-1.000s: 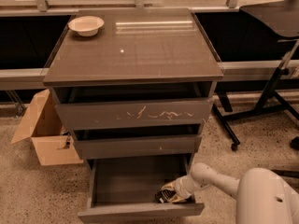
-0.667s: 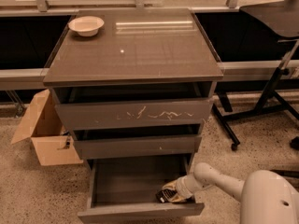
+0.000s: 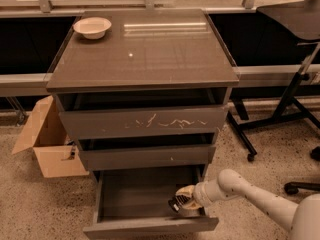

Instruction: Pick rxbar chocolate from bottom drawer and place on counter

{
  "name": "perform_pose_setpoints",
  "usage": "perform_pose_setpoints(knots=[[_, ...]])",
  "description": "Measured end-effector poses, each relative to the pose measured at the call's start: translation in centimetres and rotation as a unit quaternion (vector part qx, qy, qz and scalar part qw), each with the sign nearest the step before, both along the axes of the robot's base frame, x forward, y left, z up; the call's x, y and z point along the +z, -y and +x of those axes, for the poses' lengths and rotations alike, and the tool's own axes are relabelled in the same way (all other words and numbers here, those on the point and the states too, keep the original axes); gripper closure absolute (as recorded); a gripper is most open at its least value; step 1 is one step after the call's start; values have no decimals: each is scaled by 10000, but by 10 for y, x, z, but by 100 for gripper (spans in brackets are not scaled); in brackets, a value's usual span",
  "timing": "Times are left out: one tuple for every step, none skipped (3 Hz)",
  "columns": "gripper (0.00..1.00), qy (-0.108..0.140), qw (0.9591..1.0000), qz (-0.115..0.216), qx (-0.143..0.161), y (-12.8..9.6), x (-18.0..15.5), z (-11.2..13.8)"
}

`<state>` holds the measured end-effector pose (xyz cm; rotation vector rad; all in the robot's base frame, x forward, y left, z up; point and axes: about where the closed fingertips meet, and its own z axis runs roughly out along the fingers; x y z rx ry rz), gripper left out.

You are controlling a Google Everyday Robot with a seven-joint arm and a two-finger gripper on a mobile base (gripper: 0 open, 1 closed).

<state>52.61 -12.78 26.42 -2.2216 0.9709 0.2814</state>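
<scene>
— Grey-brown laminate nearest: plain front panel of the deep bottom drawer [image 3: 150, 227], standing wide open. Anything in the way down there?

— White rounded robot body [image 3: 307, 224] at the lower right, with a white jointed arm [image 3: 250, 194] stretched leftwards over the drawer's right wall. Cream two-finger gripper [image 3: 181, 202] down inside, in the right front corner, just behind the front panel.

— Apart or together, that claw?

— Cannot tell. Dark patch with pale streaks right at its tip, seemingly the small flat black rxbar chocolate [image 3: 175, 204], low in that same corner. Held or merely touched, cannot tell either. Rest of the drawer floor dark and shadowed.

— And above?

— Narrower grey-brown middle drawer [image 3: 145, 157] just over the opening. Higher up, the scratched grey-brown top drawer [image 3: 145, 122], with pale marks across its front.

— Beside the cabinet?

— Open brown cardboard box [image 3: 47, 149] on the speckled floor to the left, near the cabinet. Black wheeled metal stand [image 3: 292, 89] to the right, apart from the arm.

— Farther back?

— Glossy grey-brown square counter [image 3: 150, 59], catching light. Small round white bowl [image 3: 92, 27] near its far left corner, well apart from the gripper.
</scene>
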Motion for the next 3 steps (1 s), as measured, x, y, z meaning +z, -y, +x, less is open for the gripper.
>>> perform_pose_setpoints(knots=[[100, 394, 9989, 141, 226, -2, 47, -17], [100, 412, 9987, 181, 256, -4, 50, -17], [100, 574, 9955, 537, 530, -16, 77, -18]])
